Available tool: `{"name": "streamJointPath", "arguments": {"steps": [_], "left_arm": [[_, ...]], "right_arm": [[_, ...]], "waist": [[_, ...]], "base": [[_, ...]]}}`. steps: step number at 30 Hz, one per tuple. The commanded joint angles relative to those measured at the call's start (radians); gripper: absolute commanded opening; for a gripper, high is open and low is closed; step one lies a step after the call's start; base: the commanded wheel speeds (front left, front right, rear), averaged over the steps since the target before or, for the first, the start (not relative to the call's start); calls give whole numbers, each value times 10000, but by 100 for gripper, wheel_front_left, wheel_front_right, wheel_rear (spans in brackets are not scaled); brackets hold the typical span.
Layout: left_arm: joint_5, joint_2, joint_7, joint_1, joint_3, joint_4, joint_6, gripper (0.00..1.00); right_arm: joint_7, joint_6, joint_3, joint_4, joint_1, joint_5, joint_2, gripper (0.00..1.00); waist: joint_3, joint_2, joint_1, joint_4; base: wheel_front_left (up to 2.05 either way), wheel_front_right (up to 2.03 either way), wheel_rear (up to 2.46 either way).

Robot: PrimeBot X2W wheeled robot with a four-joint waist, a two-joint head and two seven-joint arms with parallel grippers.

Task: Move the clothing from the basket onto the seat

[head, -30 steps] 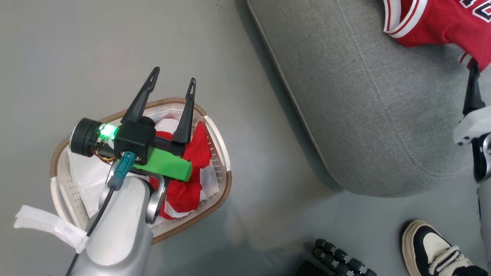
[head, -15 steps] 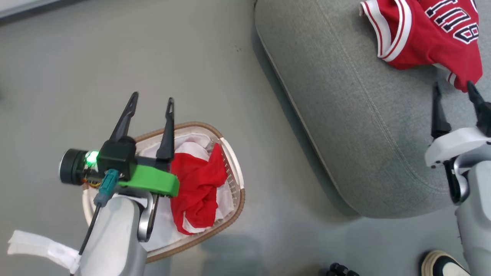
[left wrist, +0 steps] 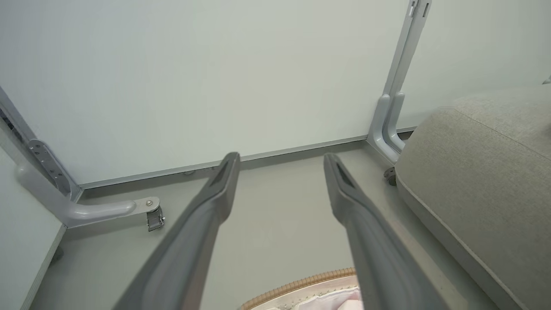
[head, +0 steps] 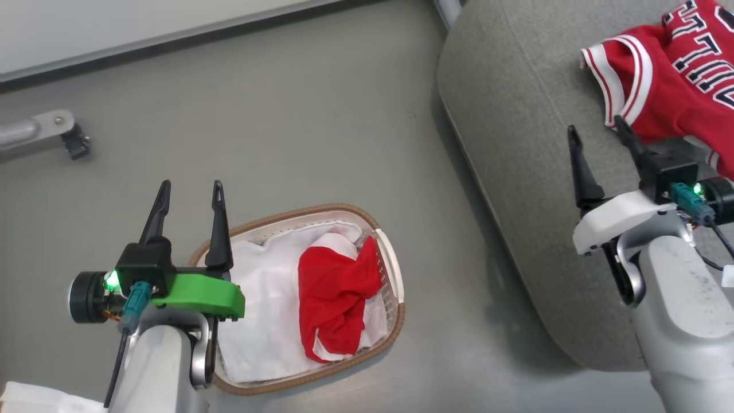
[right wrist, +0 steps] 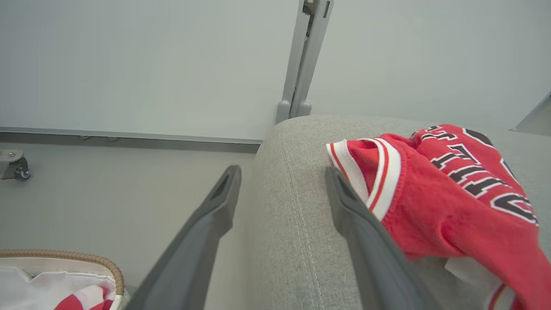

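Seat (head: 516, 201) carries jersey (head: 671, 86) just beside right fingers (head: 580, 172); basket (head: 321, 207) holds red-and-white piece (head: 335, 298), right of and back from nearer left fingers (head: 218, 229), long axis roughly parallel to them; both pairs spread wide, empty.

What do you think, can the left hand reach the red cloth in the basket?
Probably yes: the left hand is open and empty by the basket, and the red garment lies uncovered inside.
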Motion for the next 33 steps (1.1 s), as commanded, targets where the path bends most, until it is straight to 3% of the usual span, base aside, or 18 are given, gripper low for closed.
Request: {"name": "streamJointPath", "arguments": {"steps": [1,18,33], "left_arm": [[0,3,-3,195,109,58,85,100],[-322,-52,-1,1060,844,92,431,100],[-545,-50,-1,2386,750,-184,405,100]], "right_arm": [[-15,-14,69,-25,17,90,89,100],[-15,-14,93,-835,1172,441,907,100],[-15,-14,-66,-1153,2720,318,1180,100]], "waist": [[-424,0,1,467],[-1192,0,1,1532],[-2137,0,1,1728]], "base": [[0,0,0],[0,0,0],[0,0,0]]}}
